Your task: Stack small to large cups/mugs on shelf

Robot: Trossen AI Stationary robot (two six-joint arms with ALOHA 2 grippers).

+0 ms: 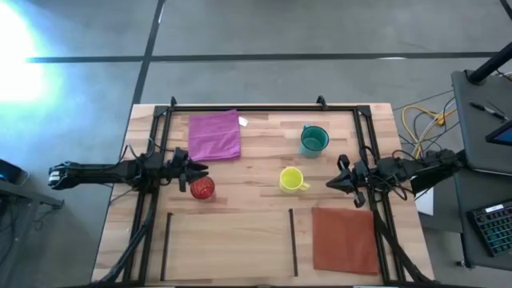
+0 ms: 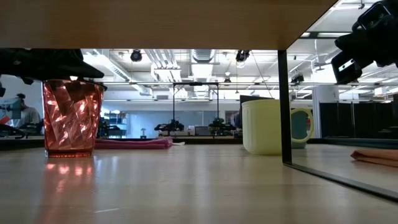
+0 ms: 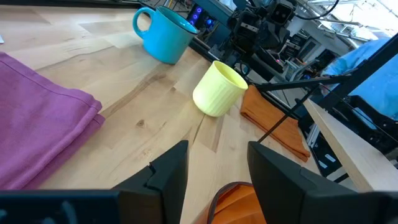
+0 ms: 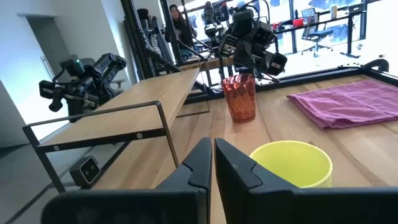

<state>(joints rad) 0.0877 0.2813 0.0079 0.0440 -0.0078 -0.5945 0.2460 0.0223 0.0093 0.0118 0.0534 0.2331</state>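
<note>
Left end effector (image 1: 194,177) open above faceted translucent red-orange cup (image 1: 202,188)

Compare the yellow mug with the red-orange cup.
The yellow mug is opaque and has a handle; the red-orange cup is see-through, faceted and has none. The cup sits right at the left claw, whose fingers are open; the mug stands apart from the right claw, which is shut. Both stand upright, mouths up, on the wooden table.
</note>
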